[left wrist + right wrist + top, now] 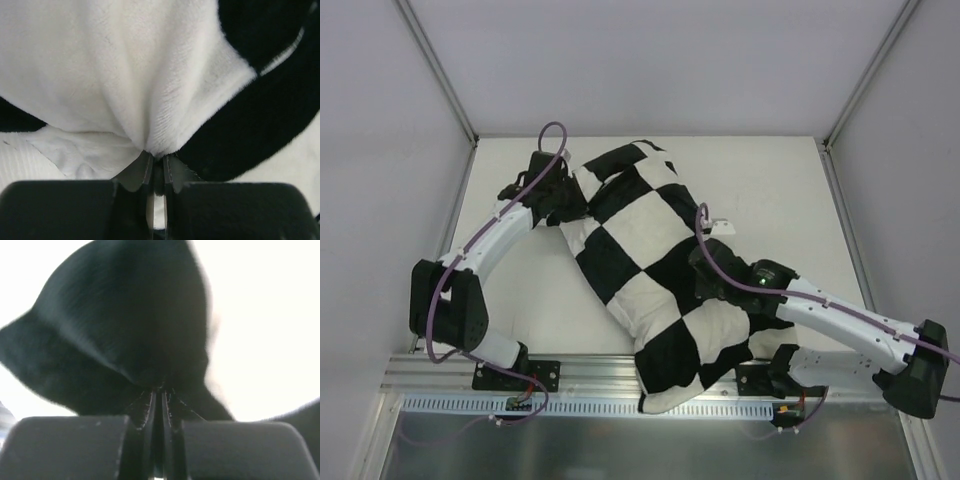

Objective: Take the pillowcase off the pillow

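- Pillowcase (650,280) is seen in the top view lying diagonally on the table (770,180), from the upper middle of the frame to the bottom middle. The pillow is hidden inside it, so the cover is judged not yet off.
- The left hand (563,197) is set at the upper-left end of the fabric, the right hand (705,272) right of centre.
- Left wrist view: the left hand (156,161) is pressed together, with a fold of cream plush pinched at its tips.
- Right wrist view: the right hand (159,392) is likewise pressed together, on a black fold.
- For a clean pull, only the cover should be gripped; whether the pillow is caught too cannot be told. The pull is best made along the pillow's length.
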Controlling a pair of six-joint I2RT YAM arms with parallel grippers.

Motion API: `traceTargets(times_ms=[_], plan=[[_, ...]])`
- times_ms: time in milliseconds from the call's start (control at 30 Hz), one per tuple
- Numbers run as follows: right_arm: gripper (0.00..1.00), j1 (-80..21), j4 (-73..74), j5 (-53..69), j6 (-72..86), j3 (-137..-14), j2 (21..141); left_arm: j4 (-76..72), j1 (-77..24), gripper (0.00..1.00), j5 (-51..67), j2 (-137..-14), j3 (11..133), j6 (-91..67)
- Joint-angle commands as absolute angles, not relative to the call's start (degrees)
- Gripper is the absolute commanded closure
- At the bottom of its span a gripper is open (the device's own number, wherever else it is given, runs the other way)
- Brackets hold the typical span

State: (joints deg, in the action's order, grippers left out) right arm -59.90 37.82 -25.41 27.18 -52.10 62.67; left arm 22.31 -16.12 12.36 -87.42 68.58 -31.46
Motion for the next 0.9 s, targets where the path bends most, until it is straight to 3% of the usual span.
traceTargets(times_ms=[0, 167, 233, 267, 300, 333, 400, 467, 633, 867], plan=[[0.99, -44.28, 38.16, -25.85, 19.62, -50.45, 59.51, 22.77, -17.13, 1.0, 16.96, -79.73, 59.54, -31.11], [0.99, -25.6, 34.19, -16.44, 8.99, -57.73, 62.65, 20.84, -28.77, 0.99, 16.97, -71.82, 50.99, -37.68], [0.99, -21.19, 34.89, -15.04, 7.39, -63.24, 68.17, 20.48, -34.08, 0.77, 16.7, -71.28, 50.53, -38.41], [0.97, -20.49, 36.11, -14.51, 7.03, -65.2, 69.77, 20.57, -35.93, 0.62, 16.87, -71.02, 50.97, -38.06], [0.67, -20.04, 37.6, -13.98, 6.68, -67.13, 71.0, 21.18, -37.08, 0.42, 17.05, -70.23, 51.5, -37.71], [0.46, -20.3, 38.75, -13.71, 6.59, -68.8, 71.62, 21.79, -37.09, 0.2, 16.01, -69.09, 51.68, -37.79], [0.11, -21.87, 38.41, -12.92, 6.59, -69.52, 69.71, 25.29, -36.65, 0.09, 11.97, -64.09, 53.69, -36.66], [0.05, -23.54, 37.88, -14.32, 6.59, -69.0, 67.25, 26.8, -35.69, 0.11, 9.06, -59.79, 55.36, -35.43], [0.04, -32.67, 37.01, -17.75, 8.87, -68.99, 60.83, 29.35, -31.91, 0.23, 5.19, -54.67, 59.5, -32.09], [0.04, -47.1, 35.07, -23.12, 12.39, -71.01, 66.7, 29.97, -24.53, 0.27, 3.43, -62.99, 63.1, -30.32]])
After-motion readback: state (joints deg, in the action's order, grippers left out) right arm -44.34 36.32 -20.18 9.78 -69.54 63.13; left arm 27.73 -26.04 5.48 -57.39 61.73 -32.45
